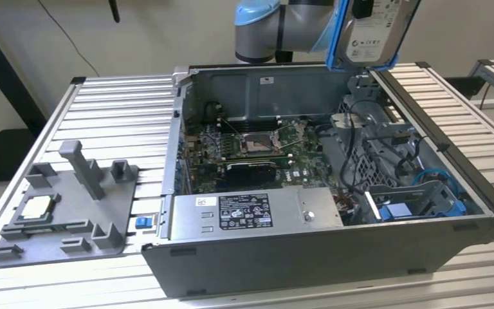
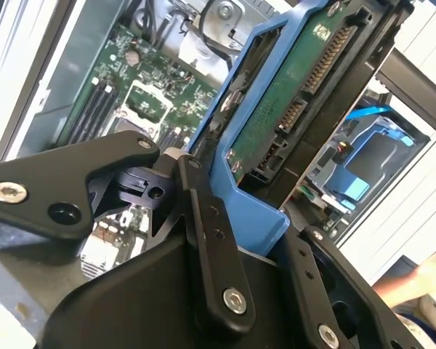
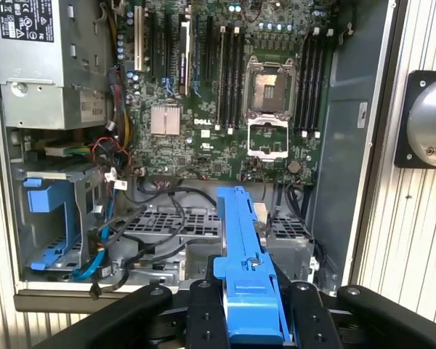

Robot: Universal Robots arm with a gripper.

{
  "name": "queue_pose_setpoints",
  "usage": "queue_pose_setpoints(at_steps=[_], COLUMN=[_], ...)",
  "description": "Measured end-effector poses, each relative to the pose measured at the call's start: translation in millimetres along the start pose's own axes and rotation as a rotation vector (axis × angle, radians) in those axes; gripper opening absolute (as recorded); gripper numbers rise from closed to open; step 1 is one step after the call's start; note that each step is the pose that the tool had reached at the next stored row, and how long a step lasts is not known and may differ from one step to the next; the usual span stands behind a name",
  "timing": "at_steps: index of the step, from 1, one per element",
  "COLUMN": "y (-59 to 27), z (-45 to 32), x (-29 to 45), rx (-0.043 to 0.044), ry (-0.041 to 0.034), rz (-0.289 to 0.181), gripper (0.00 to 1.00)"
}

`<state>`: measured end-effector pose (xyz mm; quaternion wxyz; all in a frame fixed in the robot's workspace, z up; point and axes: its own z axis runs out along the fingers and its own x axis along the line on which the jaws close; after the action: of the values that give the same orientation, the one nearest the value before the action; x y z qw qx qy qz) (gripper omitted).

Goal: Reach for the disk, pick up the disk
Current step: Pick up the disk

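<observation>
Black-fingered gripper [image 3: 251,320] clamped on the flat silver hard disk in its blue plastic frame [image 1: 369,32], held upright, lifted above the open grey computer case [image 1: 333,251], over the cables beside the green motherboard [image 3: 225,94].

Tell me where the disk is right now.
The disk is held in the gripper, lifted above the open computer case's rear corner, toward the exterior view's right.

no print is legible. a white printed label [image 1: 367,45] sits on the disk [image 1: 377,16], at one o'clock of the computer case [image 1: 316,261]; a black-and-white label [image 1: 244,211] fronts the grey box [image 1: 318,209] at six o'clock.
</observation>
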<state>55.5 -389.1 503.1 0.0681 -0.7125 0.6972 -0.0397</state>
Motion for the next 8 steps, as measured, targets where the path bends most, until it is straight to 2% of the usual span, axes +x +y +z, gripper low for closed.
queue_pose_setpoints(at_steps=[8], y=[-1.5], z=[-0.2], x=[11.5], rx=[-0.0021], ry=[0.0], rz=[0.0], gripper=[0.0])
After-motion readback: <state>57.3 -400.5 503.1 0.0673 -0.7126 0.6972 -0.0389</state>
